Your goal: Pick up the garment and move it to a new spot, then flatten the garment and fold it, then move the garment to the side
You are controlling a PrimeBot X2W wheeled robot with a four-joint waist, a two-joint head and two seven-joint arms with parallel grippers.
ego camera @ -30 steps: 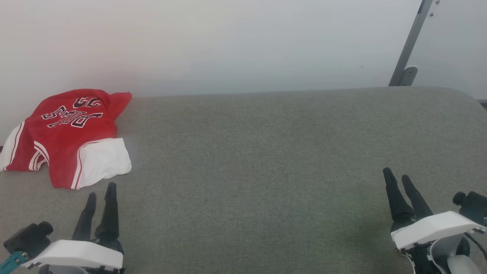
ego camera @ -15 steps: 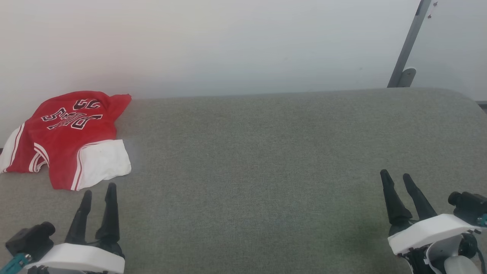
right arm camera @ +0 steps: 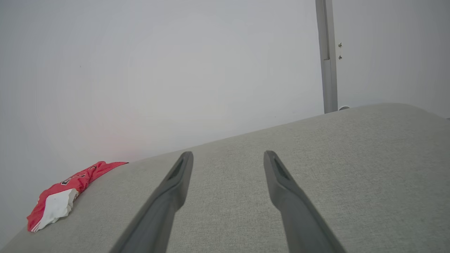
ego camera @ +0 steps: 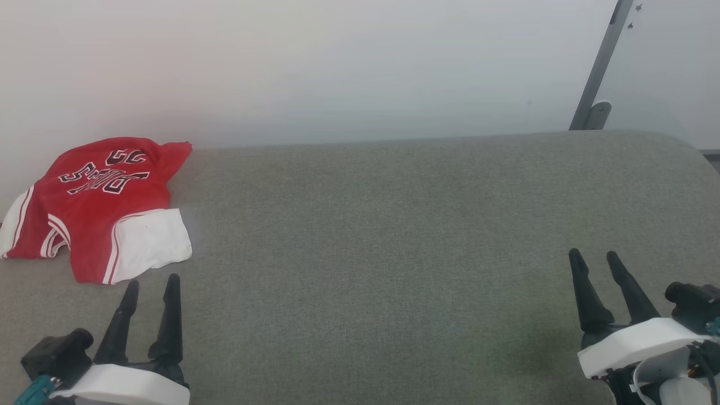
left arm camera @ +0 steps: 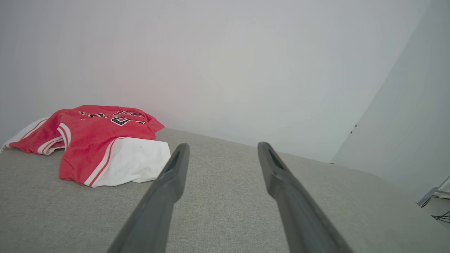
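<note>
1. The garment (ego camera: pixel 95 205) lies crumpled at the far left corner of the grey padded surface (ego camera: pixel 394 253), with its back edge against the pale wall (ego camera: pixel 337 67).
2. Its red chest faces up, and in my head view the black letters with white outline appear upside down. One white sleeve lies on the side toward me, and a second white part shows at the left edge of the garment.
3. My left pincer (ego camera: pixel 153 281) is at the lower left. Its two dark fingers are apart and nothing is between them. The tips point toward the near white sleeve; they are near it but do not touch it.
4. In my left wrist view the garment lies to the left of the fingers.
5. My right pincer (ego camera: pixel 592 253) is at the lower right, well apart from the garment. Its fingers are also spread, and I see only grey fabric between them.
6. A grey metal post (ego camera: pixel 599 67) rises behind the far right corner of the surface.
</note>
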